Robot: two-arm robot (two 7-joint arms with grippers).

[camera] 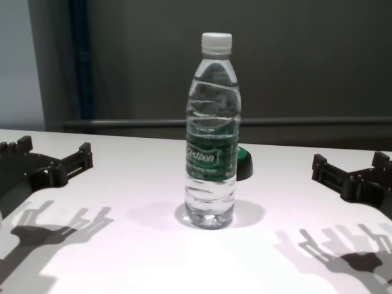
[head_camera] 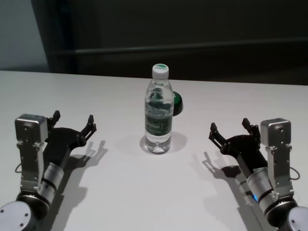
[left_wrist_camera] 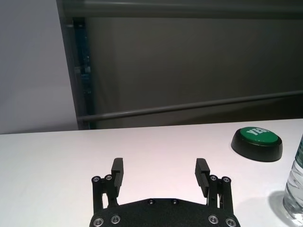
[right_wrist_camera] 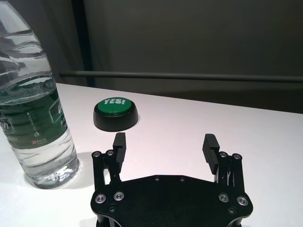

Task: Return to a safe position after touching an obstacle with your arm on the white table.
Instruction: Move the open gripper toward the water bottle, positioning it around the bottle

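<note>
The clear water bottle (head_camera: 158, 111) with a white cap and dark green label stands upright at the middle of the white table (head_camera: 120, 192). It also shows in the chest view (camera: 212, 141), the right wrist view (right_wrist_camera: 33, 104) and at the edge of the left wrist view (left_wrist_camera: 295, 194). My left gripper (head_camera: 73, 123) is open and empty, low over the table well to the bottle's left; it also shows in the left wrist view (left_wrist_camera: 161, 172). My right gripper (head_camera: 230, 129) is open and empty, well to the bottle's right; it also shows in the right wrist view (right_wrist_camera: 164, 146). Neither touches the bottle.
A low round green push-button (head_camera: 177, 103) on a black base sits just behind the bottle to its right; it also shows in the wrist views (left_wrist_camera: 257, 143) (right_wrist_camera: 116, 113). A dark wall with a horizontal rail (camera: 306, 121) runs behind the table's far edge.
</note>
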